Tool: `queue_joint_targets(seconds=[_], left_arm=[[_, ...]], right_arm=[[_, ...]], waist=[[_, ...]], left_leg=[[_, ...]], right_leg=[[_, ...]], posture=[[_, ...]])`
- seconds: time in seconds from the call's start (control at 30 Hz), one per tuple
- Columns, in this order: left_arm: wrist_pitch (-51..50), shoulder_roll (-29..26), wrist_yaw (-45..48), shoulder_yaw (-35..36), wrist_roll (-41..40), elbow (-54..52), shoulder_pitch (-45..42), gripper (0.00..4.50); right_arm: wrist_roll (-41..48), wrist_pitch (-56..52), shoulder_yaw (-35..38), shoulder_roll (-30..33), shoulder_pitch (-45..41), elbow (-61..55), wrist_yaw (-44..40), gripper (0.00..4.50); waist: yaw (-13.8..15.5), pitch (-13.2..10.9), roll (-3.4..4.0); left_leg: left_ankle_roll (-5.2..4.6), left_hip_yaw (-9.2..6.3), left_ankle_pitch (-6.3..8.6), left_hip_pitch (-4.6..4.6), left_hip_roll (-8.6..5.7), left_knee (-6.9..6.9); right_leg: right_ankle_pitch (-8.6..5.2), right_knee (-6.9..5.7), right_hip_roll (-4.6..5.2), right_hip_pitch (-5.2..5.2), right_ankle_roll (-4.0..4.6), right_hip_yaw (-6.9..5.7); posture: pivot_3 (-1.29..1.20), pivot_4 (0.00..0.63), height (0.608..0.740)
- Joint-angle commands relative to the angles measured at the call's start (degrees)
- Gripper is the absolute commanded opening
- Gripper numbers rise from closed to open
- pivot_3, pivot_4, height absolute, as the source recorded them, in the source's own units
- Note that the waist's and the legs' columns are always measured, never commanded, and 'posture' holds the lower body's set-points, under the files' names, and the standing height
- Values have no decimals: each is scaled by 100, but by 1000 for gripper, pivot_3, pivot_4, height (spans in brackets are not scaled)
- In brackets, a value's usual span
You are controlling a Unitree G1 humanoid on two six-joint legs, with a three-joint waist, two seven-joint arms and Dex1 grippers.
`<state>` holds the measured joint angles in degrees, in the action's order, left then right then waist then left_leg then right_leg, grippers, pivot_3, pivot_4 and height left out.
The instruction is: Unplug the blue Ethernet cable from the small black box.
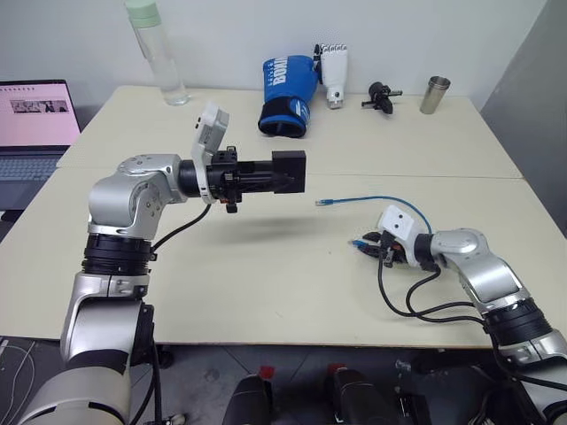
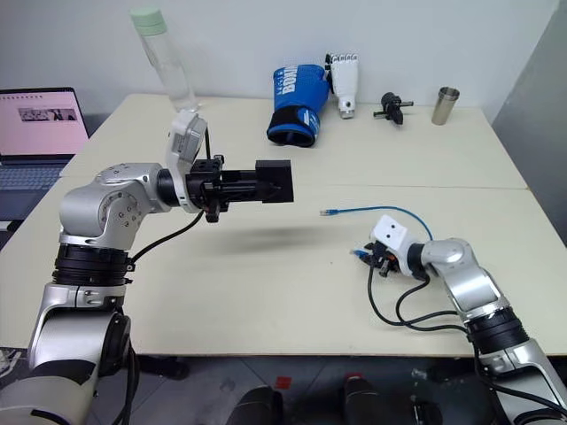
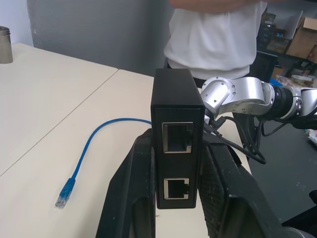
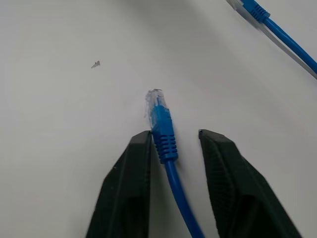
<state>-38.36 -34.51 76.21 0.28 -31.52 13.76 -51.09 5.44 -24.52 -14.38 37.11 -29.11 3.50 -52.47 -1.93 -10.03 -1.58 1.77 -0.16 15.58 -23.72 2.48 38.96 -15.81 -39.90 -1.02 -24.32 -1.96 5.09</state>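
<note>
Cable out of the box; release under way.

We find the blue Ethernet cable (image 1: 383,200) lying loose on the bench (image 1: 266,274), both plugs free. The small black box (image 1: 289,171) hangs above the bench, pinched in the left claw (image 3: 181,163), its two ports empty. The right claw (image 4: 174,144) sits low, fingers spread either side of one plug. We judge the unplugging done; only withdrawal remains.

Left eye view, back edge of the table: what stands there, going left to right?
Clear bottle → blue boxing glove → white robot hand → black knobbed gadget → metal cup.
</note>
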Motion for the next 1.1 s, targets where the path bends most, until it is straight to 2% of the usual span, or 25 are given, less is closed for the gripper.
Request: queue_joint_targets(seconds=[0.03,0.2,0.3,0.4,0.5,0.6,0.77,0.9,1.1], left_arm=[[6,-3,-4,108,-131,-182,-71,797],[31,-6,33,95,-121,-123,-91,797],[43,-44,52,111,-106,-91,-84,797],[73,-100,68,139,-72,-23,-77,797],[79,-173,41,198,-57,-4,-33,797],[105,-201,-104,302,-60,-5,34,797],[769,33,-980,477,368,415,32,797],[1984,310,-2271,394,1312,1158,74,797],[3087,925,-4121,323,2257,2224,198,797]], right_arm=[[208,-170,232,111,-5,-449,-190,2689],[940,-1202,615,233,-81,-1254,-456,3870],[1827,-2547,1256,153,-371,-1675,-292,4429],[2830,-3792,2068,131,-880,-1894,-167,4429],[3705,-4608,2718,236,-1412,-2101,-138,4429],[4257,-5163,3262,134,-1969,-2154,278,4429],[4451,-5084,3174,116,-1907,-2636,658,4429],[4509,-4887,3044,-42,-1636,-2968,981,4429],[4362,-4509,2872,-142,-1323,-2935,1316,4429]], waist=[[3,0,0],[12,0,0],[14,0,0],[15,-2,4],[15,-2,4],[14,-3,5],[23,-1,5],[32,0,4],[37,1,3]], left_leg=[[0,-1,0,0,0,0],[0,-1,0,-1,-3,0],[0,-5,0,-1,-2,0],[0,-7,0,-1,-3,1],[-1,-13,0,-1,-2,-1],[-2,-19,1,-3,-1,-3],[-2,-24,1,-4,-1,-3],[-3,-25,1,-4,-6,0],[-3,-27,1,-9,-6,1]], right_leg=[[0,0,0,0,0,-1],[0,1,4,1,0,0],[0,0,3,2,0,-3],[0,-2,4,3,1,-3],[0,0,3,3,1,-9],[-2,4,3,4,4,-15],[-2,4,3,6,4,-17],[-2,2,8,9,3,-17],[-1,2,13,6,3,-17]], posture=[[0,150,740],[0,150,740],[0,150,740],[0,150,740],[0,150,740],[0,150,740],[0,150,740],[0,150,740],[0,150,740]])
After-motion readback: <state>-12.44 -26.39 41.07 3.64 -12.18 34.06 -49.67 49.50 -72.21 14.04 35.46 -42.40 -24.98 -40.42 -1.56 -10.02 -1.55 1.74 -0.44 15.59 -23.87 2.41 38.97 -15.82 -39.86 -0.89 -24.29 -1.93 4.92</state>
